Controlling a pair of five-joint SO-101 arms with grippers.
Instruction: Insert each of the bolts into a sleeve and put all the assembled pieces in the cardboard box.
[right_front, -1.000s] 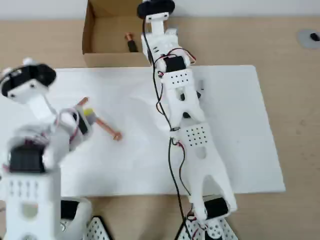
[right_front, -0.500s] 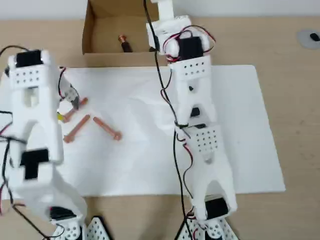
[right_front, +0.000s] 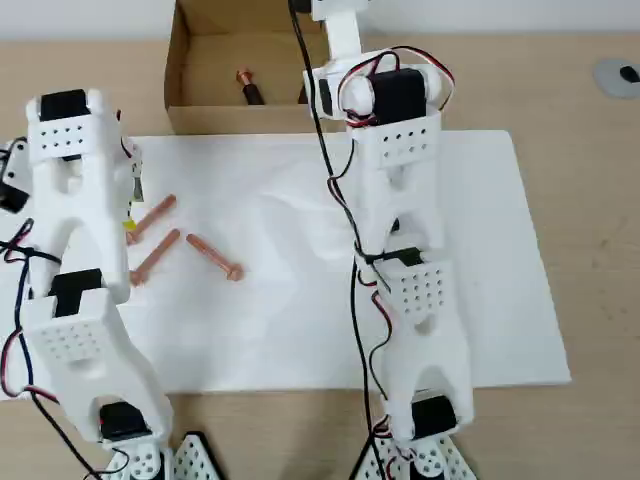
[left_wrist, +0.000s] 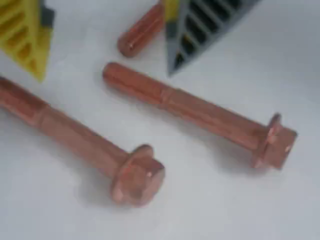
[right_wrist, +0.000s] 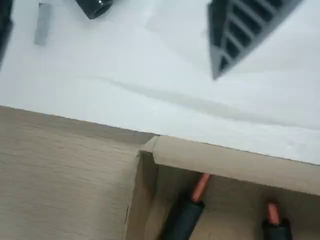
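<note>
Three copper bolts lie loose on the white sheet (right_front: 280, 300): one (right_front: 152, 216) by my left gripper (right_front: 132, 205), a second (right_front: 155, 257), a third (right_front: 213, 257). In the left wrist view my left gripper (left_wrist: 100, 35) is open just above them, its yellow finger (left_wrist: 22, 35) and grey finger (left_wrist: 200, 30) either side of a bolt's tip (left_wrist: 142, 30). The cardboard box (right_front: 175, 60) holds a bolt in a black sleeve (right_front: 250, 85). My right gripper (right_wrist: 115, 30) is open and empty over the sheet near the box wall (right_wrist: 225, 162); two assembled pieces (right_wrist: 187, 212) (right_wrist: 275, 225) lie inside.
A loose black sleeve (right_wrist: 95, 6) and a small grey piece (right_wrist: 42, 22) lie on the sheet under the right arm (right_front: 390, 110). Bare wooden table (right_front: 580, 200) surrounds the sheet. A small dark-and-grey object (right_front: 618, 74) sits at the far right edge.
The left arm has unfolded and swung out beside the three bolts. The right arm has drawn back from inside the box toward the sheet, leaving an assembled piece in the box.
</note>
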